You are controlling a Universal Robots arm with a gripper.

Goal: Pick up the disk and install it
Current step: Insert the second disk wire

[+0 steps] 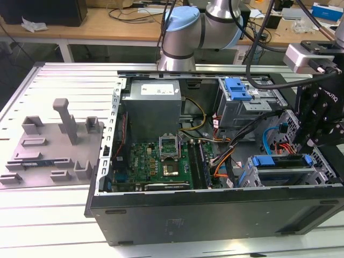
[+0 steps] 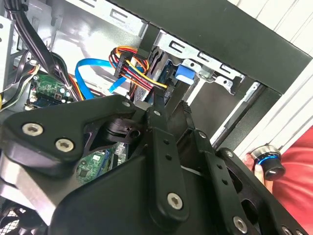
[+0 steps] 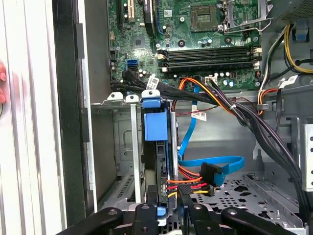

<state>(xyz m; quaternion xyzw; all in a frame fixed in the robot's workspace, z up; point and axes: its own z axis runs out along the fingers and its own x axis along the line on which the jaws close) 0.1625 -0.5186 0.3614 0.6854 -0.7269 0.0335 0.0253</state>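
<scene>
While the disk [image 1: 279,171] sits edge-up in the drive cage [image 1: 252,177] at the front corner of the open computer case [image 1: 215,209], on the exterior view's right, its blue bracket [image 1: 282,160] runs along its upper edge. In the first wrist view the disk [image 3: 161,161] stands upright between the cage's metal rails, a blue tab [image 3: 155,125] at its far end and red, yellow and black power wires [image 3: 188,185] lying loose beside a blue data cable [image 3: 220,164]. The black pincer [image 3: 168,211] hangs directly over the near end of the disk, its fingers [image 3: 145,215] drawn close on either side of the bracket's edge; whether they are actually gripping it cannot be told. In the second wrist view the pincer's linkage [image 2: 161,161] crowds the foreground, with the blue bracket [image 2: 182,74] and the wire bundle [image 2: 129,63] beyond it. Deeper inside the case lie the green motherboard [image 1: 161,161], the grey power supply [image 1: 153,107] and a second drive bay with a blue clip [image 1: 236,88]. The case rests on a slatted aluminium desk [image 1: 54,215], with a grey fixture [image 1: 54,140] near its edge on the exterior view's left. A person's fingertips [image 2: 254,164] touch a small knob [image 2: 268,160] by a red sleeve [image 2: 293,196].
</scene>
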